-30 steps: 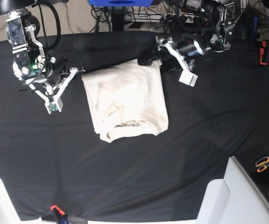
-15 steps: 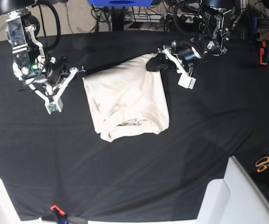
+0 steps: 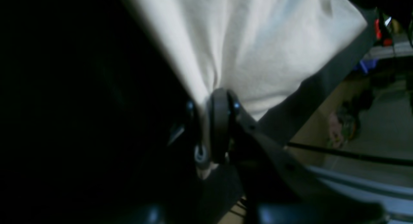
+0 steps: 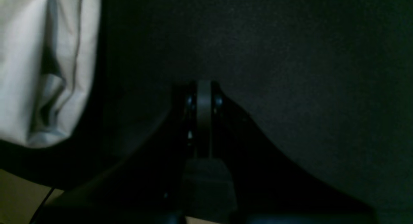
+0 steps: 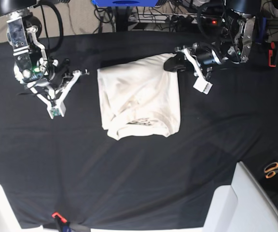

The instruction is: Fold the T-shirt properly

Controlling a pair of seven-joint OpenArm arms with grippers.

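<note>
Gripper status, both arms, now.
Left gripper: closed, pinching a corner of the T-shirt.
Right gripper: closed, holding nothing, over the black table cloth.

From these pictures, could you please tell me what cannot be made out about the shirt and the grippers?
- T-shirt: layers beneath, hidden by its own folds in the base view.
- Left gripper: how much cloth the jaws pinch; left wrist view blurred.

Black table cloth (image 5: pixel 139 183) — tan floor (image 5: pixel 81 19) beyond.
</note>
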